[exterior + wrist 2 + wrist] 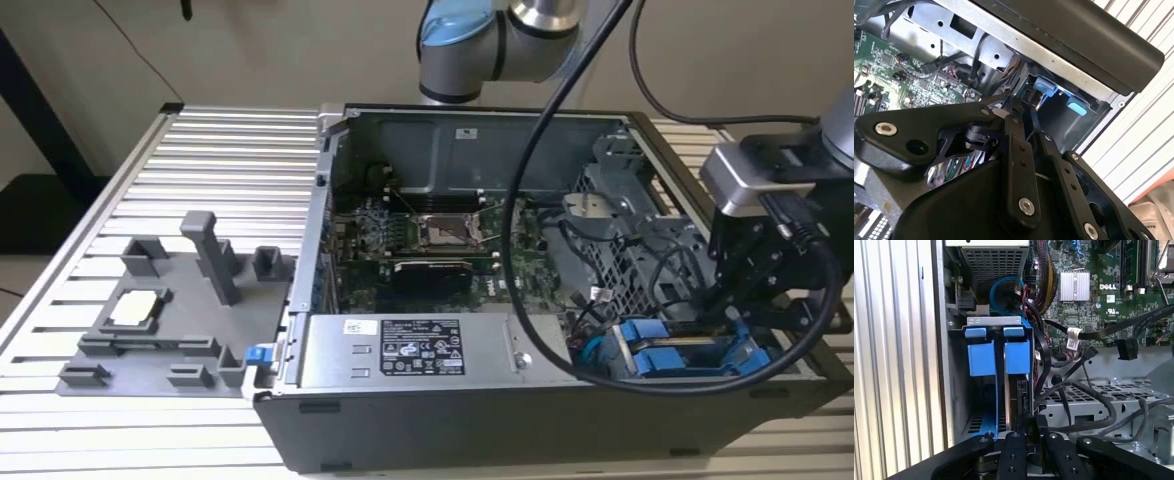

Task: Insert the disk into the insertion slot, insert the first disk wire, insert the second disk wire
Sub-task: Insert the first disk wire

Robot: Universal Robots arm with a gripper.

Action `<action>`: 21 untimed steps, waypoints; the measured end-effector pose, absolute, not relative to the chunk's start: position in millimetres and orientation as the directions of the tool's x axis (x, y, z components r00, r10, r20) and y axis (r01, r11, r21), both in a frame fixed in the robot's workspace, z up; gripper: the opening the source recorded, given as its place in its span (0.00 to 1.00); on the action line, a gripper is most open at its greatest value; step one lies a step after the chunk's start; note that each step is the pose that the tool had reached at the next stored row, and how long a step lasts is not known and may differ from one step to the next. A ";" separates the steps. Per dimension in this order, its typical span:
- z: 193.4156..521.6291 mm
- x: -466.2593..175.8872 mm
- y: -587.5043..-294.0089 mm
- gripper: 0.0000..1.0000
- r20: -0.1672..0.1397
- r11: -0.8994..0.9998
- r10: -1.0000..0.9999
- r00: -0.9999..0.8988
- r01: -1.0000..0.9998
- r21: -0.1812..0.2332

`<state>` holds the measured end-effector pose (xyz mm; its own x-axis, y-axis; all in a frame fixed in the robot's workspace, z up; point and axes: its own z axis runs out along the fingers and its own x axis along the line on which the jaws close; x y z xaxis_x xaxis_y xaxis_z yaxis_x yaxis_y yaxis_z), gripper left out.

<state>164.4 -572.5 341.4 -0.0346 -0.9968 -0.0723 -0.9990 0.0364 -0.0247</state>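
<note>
At the drive bay in the case's corner, low on the exterior view's right, I have the gripper (pixel 731 322) down among the cables. The disk (pixel 1016 362) stands on edge inside the insertion slot (pixel 960 390), its blue frame tabs level with the bay's mouth, so I judge the first step done and one of the wire steps in hand. Which of the two wires it is, I cannot tell.

In the first wrist view the gripper (pixel 1027 426) has its fingers drawn close together on what looks like a dark plug (pixel 1022 392). The shadow there is deep, so I say plug with some reserve. The plug lies against the disk's near edge, right at the fingertips, with the blue tabs farther along the same line.

As I read it, this step calls for a straight push along the disk's edge. The plug has to stay square to its socket, and the loose black cables (pixel 1089 405) beside the bay have to stay out of the way.
</note>
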 end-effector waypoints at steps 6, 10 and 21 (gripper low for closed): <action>338.7 165.3 -572.5 0.19 -0.072 0.037 -0.997 -0.035 -0.999 -0.025; 334.7 165.6 -572.5 0.19 -0.072 0.036 -0.997 -0.035 -0.999 -0.025; 355.0 165.6 -572.5 0.27 -0.072 0.037 -0.997 -0.035 -0.999 -0.021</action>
<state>165.6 -572.5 355.0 -0.0350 -0.9968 -0.0724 -0.9991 0.0366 -0.0211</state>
